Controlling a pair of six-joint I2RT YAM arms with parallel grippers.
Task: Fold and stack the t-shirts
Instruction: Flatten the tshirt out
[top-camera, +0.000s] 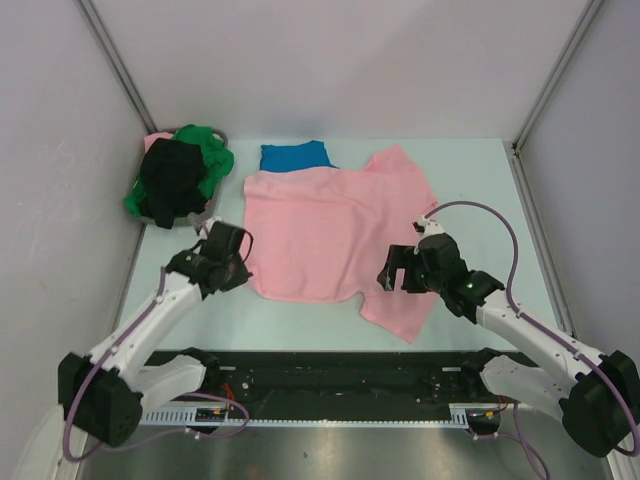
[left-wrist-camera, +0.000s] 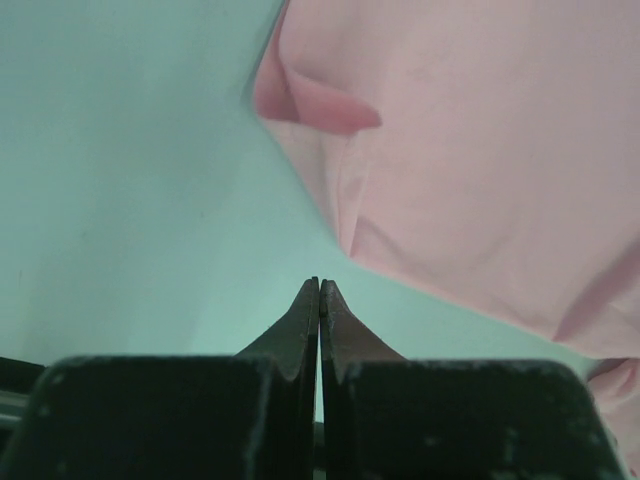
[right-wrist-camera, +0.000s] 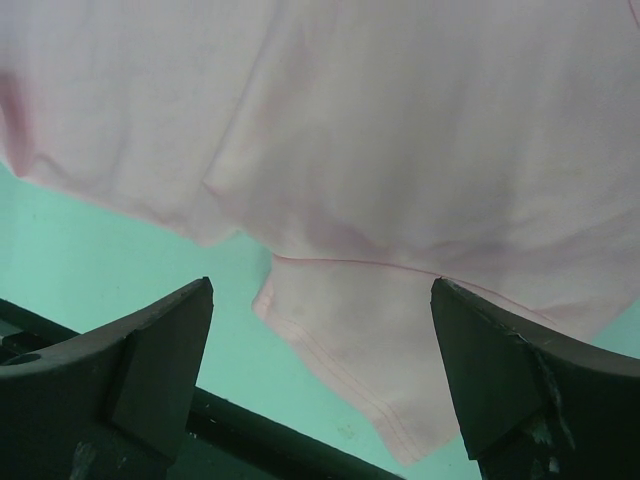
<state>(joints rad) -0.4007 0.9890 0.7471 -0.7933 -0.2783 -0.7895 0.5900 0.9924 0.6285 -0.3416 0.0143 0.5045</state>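
You are not far into the job yet. The pink shirt (top-camera: 310, 230) lies spread out in the middle of the table (top-camera: 470, 180), and it does not look folded. One flap of it, with a stitched edge, sticks out toward the near right side.

The blue shirt (top-camera: 293, 157) sits at the far side of the table. It looks like a small neat block, so it may be folded already. The pink shirt touches it or lies over its near edge.

The green shirt (top-camera: 212, 160) and the black shirt (top-camera: 172, 180) are bunched up together in the basket (top-camera: 170, 221) at the far left. They are not folded. So you likely have at least four shirts left to fold, as there is a pink one in the basket too, and then the pile to make.

Your left gripper (top-camera: 238, 262) has its two fingers pressed tight together and holds nothing. It hangs over bare table, just beside the left edge of the pink shirt. Your right gripper (top-camera: 393, 277) has its fingers spread wide and holds nothing too. It hangs over the pink flap on the near right side.

The table top is smooth and pale green, and it looks flat and clean where it shows. There is bare space to the right of the pink shirt and in front of it. Plain pale walls (top-camera: 330, 60) stand close around the table on three sides, with thin metal posts (top-camera: 555, 75) in the far corners. A black rail (top-camera: 350, 375) runs along the near edge between the two arms.
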